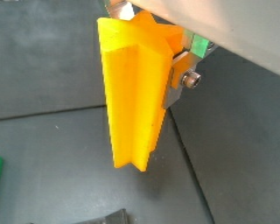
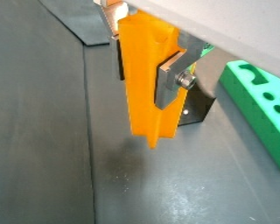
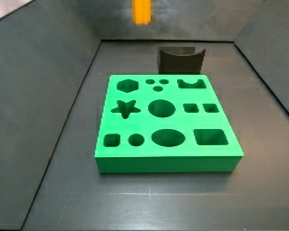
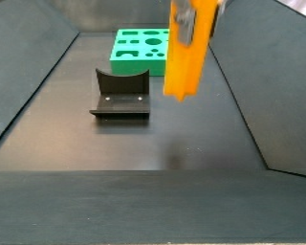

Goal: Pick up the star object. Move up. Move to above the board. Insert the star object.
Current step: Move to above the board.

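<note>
In both wrist views the end effector point(image 1: 166, 66) was clamped on the star object point(image 1: 136, 96), a tall, slender, bright orange prism with ridged star-shaped sides. One flat silver finger point(image 2: 171, 80) pressed against its side and the rest of the prism hung straight down below the plates, clear of the dark grey desk point(image 2: 60, 131).

In a side view, the hanging orange prism point(image 4: 190, 53) was the nearest thing, lifted well above the desk point(image 4: 130, 144), its lower end free in the air and its upper end running out of frame at 12 o'clock, where the end effector point(image 4: 194, 8) gripped it. Beyond it, toward 10 o'clock, stood the fixture point(image 4: 121, 93), a dark L-shaped bracket on a base plate, resting on the floor. Farther still, at about 11 o'clock, lay the board point(image 4: 141, 50), a thick bright green rectangular slab with shaped holes.

From the opposite side view the green board point(image 3: 165, 122) lay nearest, flat on the desk point(image 3: 62, 135), its star-shaped hole point(image 3: 126, 109) at 9 o'clock on its top face among hexagon, round, oval and square openings. Behind it, at 12 o'clock, stood the dark fixture point(image 3: 181, 60), just beyond the board's far edge. Farthest away, only the lower end of the orange prism point(image 3: 142, 11) showed at the top edge, well apart from the board and not over it.
</note>
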You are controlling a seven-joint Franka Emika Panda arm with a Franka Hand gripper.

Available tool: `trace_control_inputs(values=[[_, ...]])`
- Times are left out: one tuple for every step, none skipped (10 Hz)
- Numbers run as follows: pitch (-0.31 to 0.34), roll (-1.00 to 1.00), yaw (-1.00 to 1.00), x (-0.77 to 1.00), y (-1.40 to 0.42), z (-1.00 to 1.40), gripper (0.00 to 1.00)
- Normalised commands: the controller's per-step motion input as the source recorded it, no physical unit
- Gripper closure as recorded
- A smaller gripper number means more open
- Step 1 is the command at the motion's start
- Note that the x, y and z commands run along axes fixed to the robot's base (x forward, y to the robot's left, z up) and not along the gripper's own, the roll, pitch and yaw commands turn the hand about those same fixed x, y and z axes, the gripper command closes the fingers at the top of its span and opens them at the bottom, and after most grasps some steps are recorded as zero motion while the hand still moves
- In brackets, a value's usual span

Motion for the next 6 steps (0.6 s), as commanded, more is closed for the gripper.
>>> trace_control_inputs(values=[[0.038, 0.02, -0.03, -0.12, -0.02, 1.0, 1.0], [0.046, 0.03, -0.01, -0.11, -0.02, 1.0, 1.0], [0.063, 0.04, 0.0, -0.08, -0.01, 1.0, 1.0], [0.079, 0.04, 0.01, -0.06, -0.01, 0.98, 1.0], [0.088, 0.04, 0.01, -0.04, 0.0, 0.88, 1.0], [0.103, 0.05, 0.02, -0.01, 0.0, 0.62, 1.0]])
